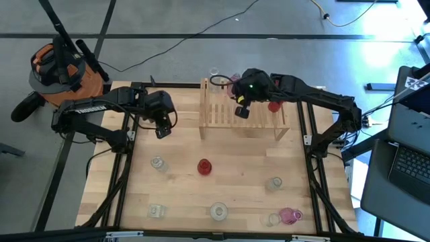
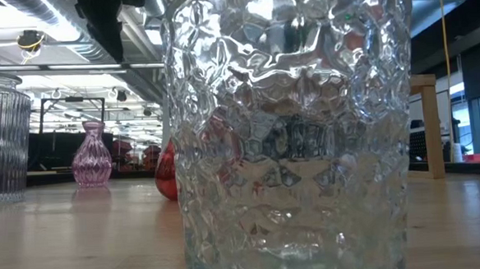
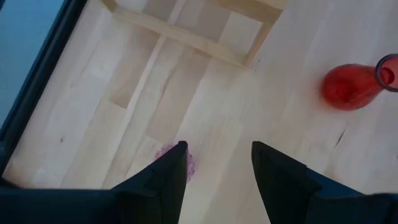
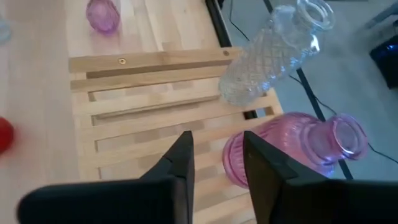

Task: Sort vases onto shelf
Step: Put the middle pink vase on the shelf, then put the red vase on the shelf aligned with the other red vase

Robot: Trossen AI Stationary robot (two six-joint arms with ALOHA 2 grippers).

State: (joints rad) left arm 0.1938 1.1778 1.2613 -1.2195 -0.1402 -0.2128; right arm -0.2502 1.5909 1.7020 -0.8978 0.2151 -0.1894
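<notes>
Right gripper (image 4: 216, 163) empty, fingers apart, over shelf (image 4: 143, 106); pink vase (image 4: 298, 148) just beside

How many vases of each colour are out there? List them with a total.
Red vases: 2
Pink vases: 3, one hidden in the high view
Clear vases: 6
Total: 11
</notes>
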